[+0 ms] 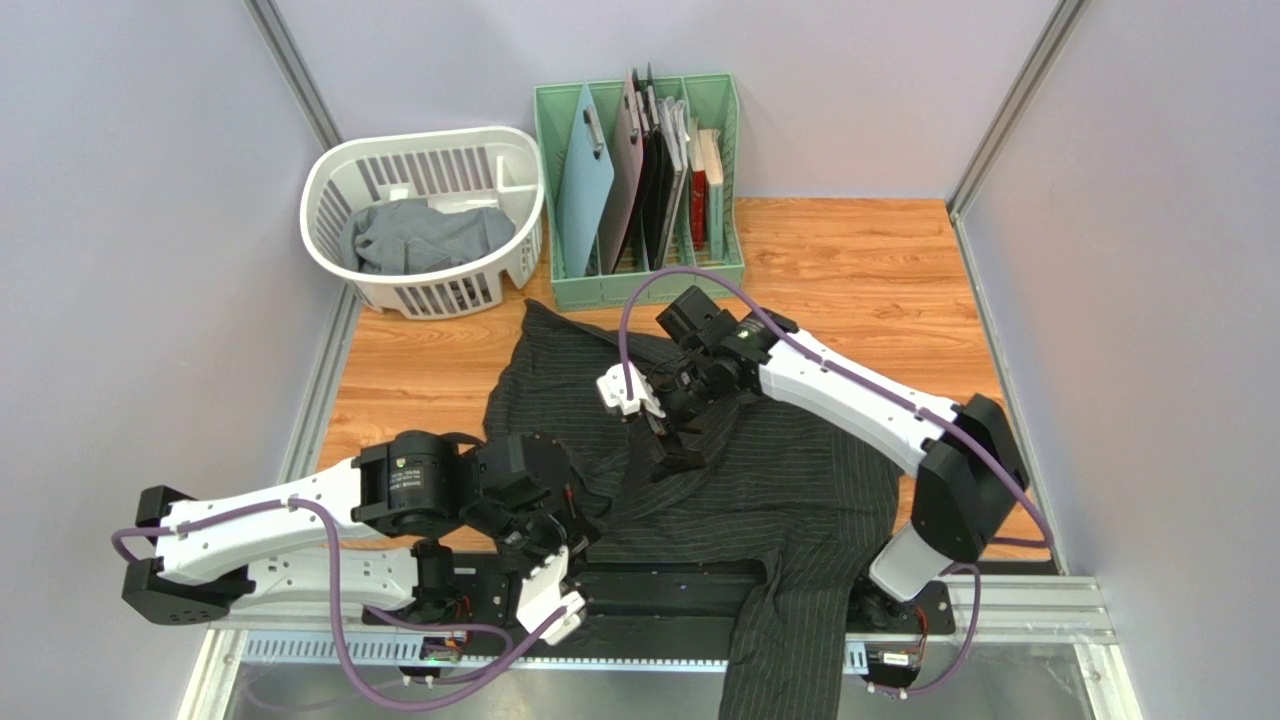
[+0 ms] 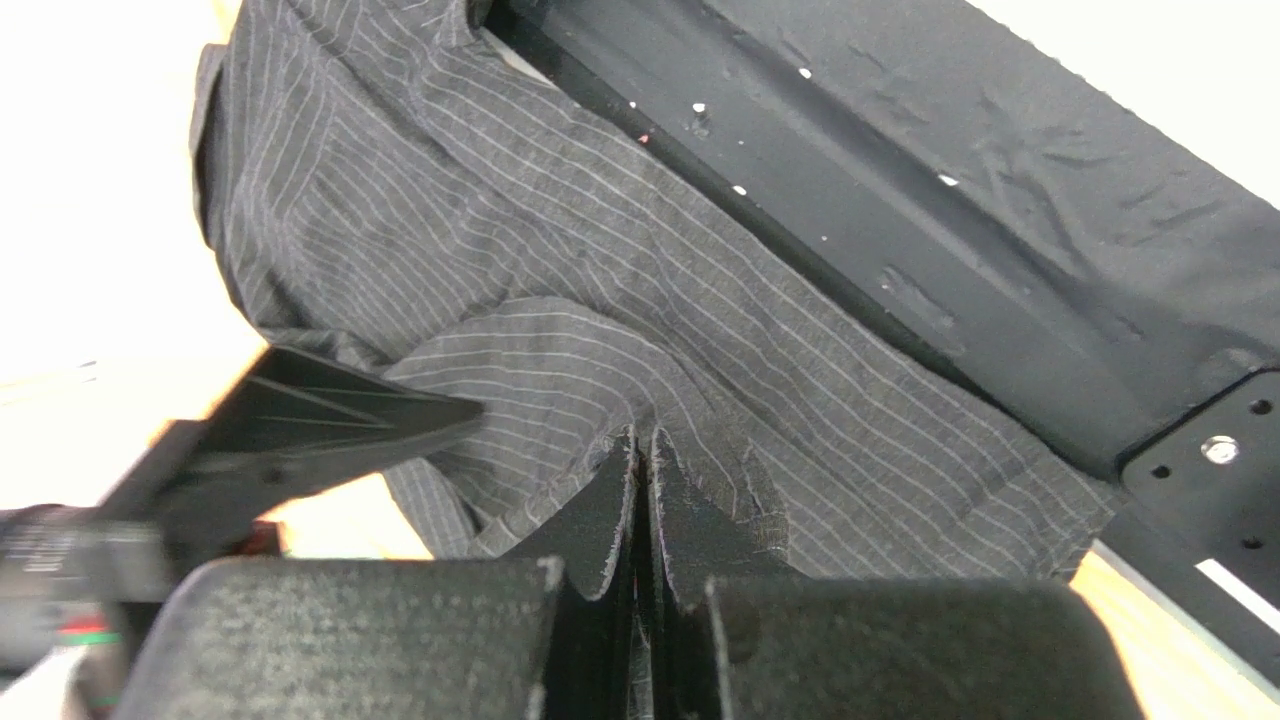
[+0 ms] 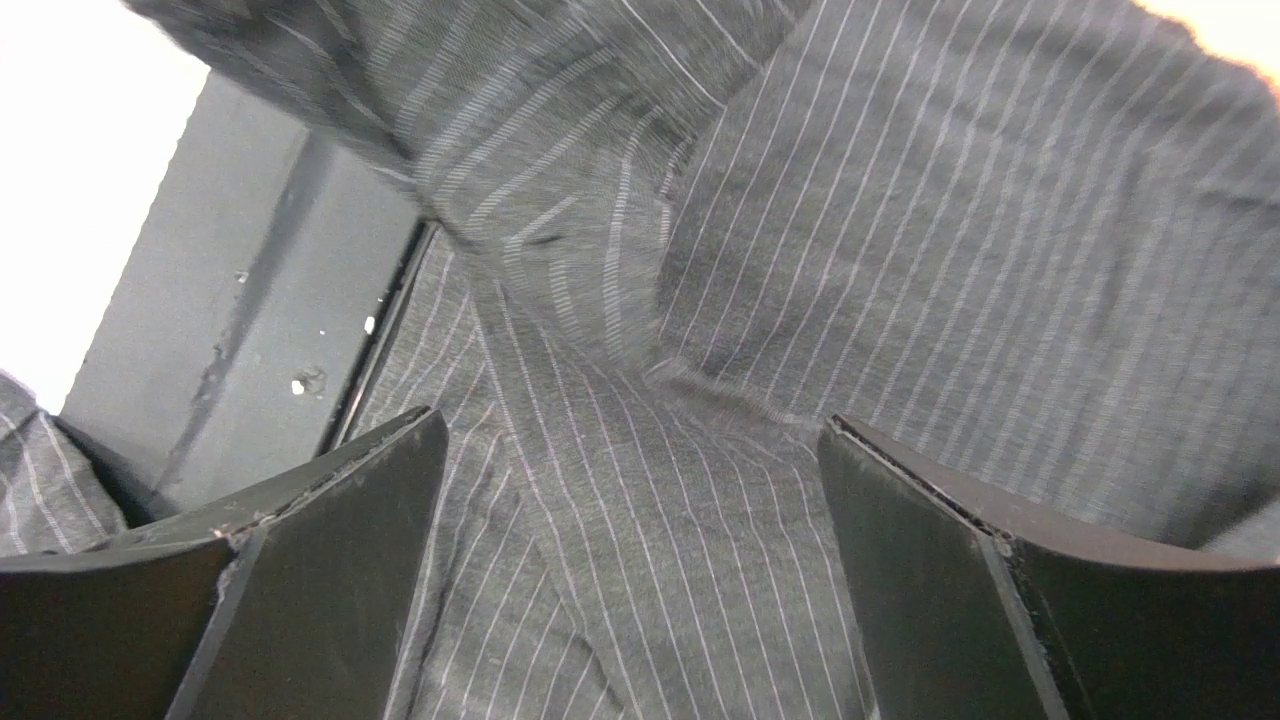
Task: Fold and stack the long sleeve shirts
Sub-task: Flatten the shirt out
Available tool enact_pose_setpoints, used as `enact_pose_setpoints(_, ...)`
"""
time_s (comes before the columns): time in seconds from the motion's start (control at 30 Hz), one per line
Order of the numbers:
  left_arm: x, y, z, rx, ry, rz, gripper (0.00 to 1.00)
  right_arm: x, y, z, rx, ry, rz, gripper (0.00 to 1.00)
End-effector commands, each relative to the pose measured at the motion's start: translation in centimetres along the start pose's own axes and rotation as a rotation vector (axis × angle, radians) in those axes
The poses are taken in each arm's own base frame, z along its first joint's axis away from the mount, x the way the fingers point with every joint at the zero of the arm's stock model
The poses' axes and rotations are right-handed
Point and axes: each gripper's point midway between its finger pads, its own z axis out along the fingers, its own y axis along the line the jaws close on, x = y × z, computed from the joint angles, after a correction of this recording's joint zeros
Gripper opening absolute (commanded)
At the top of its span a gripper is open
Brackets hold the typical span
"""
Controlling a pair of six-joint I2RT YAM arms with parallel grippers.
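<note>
Black pinstriped shirt (image 1: pixel 781 480) looked limp, best taken by edges: left gripper (image 2: pixel 643 450) pinched one at lower centre, right gripper (image 3: pixel 631 425) gaped.

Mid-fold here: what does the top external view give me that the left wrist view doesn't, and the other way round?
Only top external: the white basket holding the grey shirt, the green rack, and the right gripper open over the pinstriped shirt. Only left wrist: the left gripper shut, pinching a fold of that shirt. Both: the pinstriped shirt and the black base rail.
</note>
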Motion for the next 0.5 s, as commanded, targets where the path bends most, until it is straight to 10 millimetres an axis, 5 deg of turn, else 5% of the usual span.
enact_pose_setpoints(0.0,-0.5,0.8,-0.2,-0.036,-0.018,0.074,0.0,-2.2,-0.5,1.2,-0.039,-0.057,-0.076,1.0)
enact_pose_setpoints(0.27,-0.2,0.6,-0.2,-0.043,-0.006,0.091,0.0,-3.6,0.7,2.9,-0.103,-0.071,-0.108,0.9)
enact_pose_setpoints(0.3,0.0,0.7,-0.1,-0.047,0.004,0.089,0.0,-4.0,0.8,2.7,-0.1,-0.072,-0.107,0.83)
enact_pose_setpoints(0.33,0.1,0.8,-0.1,-0.054,0.01,0.074,0.0,-4.2,1.1,2.7,-0.105,-0.067,-0.094,0.54)
enact_pose_setpoints(0.43,0.7,1.2,-0.2,-0.093,0.036,0.046,0.0,-4.9,1.3,1.7,-0.074,-0.044,-0.015,0.0)
enact_pose_setpoints(0.47,0.6,1.6,-0.3,-0.12,0.031,0.013,0.01,-4.6,0.8,0.9,-0.034,-0.025,0.017,0.0)
